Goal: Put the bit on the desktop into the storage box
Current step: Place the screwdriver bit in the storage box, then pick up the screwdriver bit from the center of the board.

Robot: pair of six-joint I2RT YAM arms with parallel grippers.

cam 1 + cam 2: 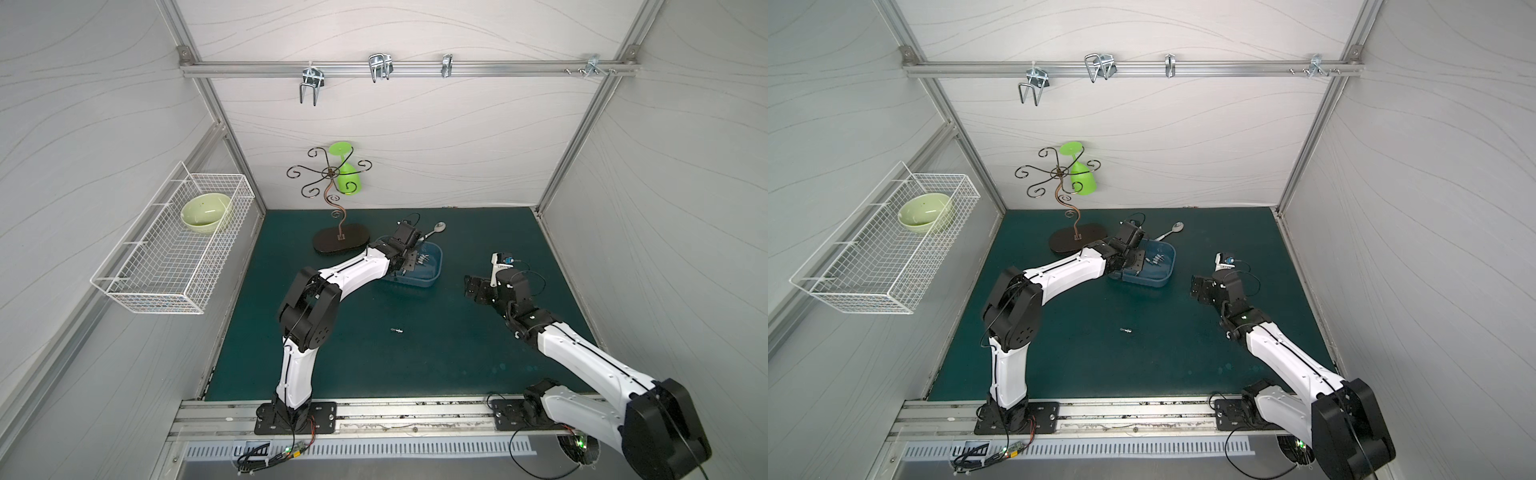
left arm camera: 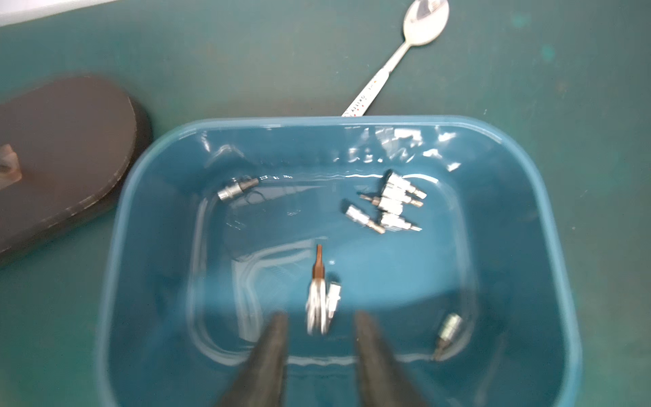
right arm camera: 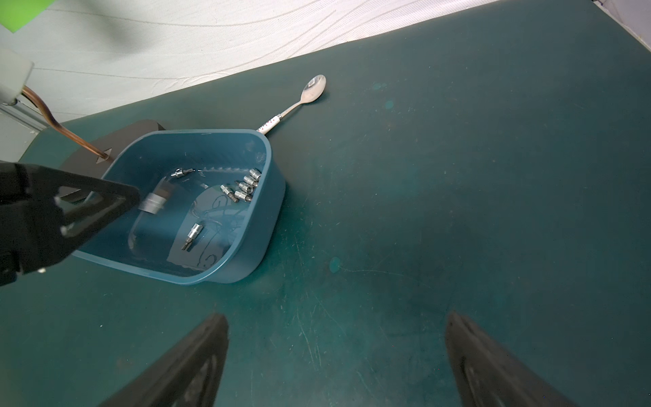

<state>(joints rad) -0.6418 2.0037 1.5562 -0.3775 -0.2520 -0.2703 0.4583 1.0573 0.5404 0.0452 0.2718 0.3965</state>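
**Steel into blue plastic: release in hand, one pick to come**

Left gripper (image 2: 320, 315) hangs over the storage box (image 2: 334, 121), inside the line of its rim; its jaws stand partly apart, with a clear gap on each side of the blurred bit (image 2: 318, 299) between them, so nothing is clamped; the smear on that bit suggests it is dropping towards the box floor. Release, by my reading, is the step in hand. Other bits lie in the box: a cluster of bits (image 2: 391, 204) by the wall nearest the spoon (image 2: 398, 53), and two singles apart from it.

In both top views a lone bit (image 1: 397, 331) lies on the desktop (image 1: 457, 365), well apart from the box, on open surface between the two arms. Right gripper (image 3: 336, 315) hovers above bare desktop near the box; its jaws are spread wide and hold nothing.

So the task looks unfinished. The next move calls for lifting the left gripper clear of the rim without catching it; then one arm must go to the lone bit. That bit is small, round and lying flat; the jaws should straddle it across its length, tips almost at the surface, and close squarely, or it may roll or squirt free.
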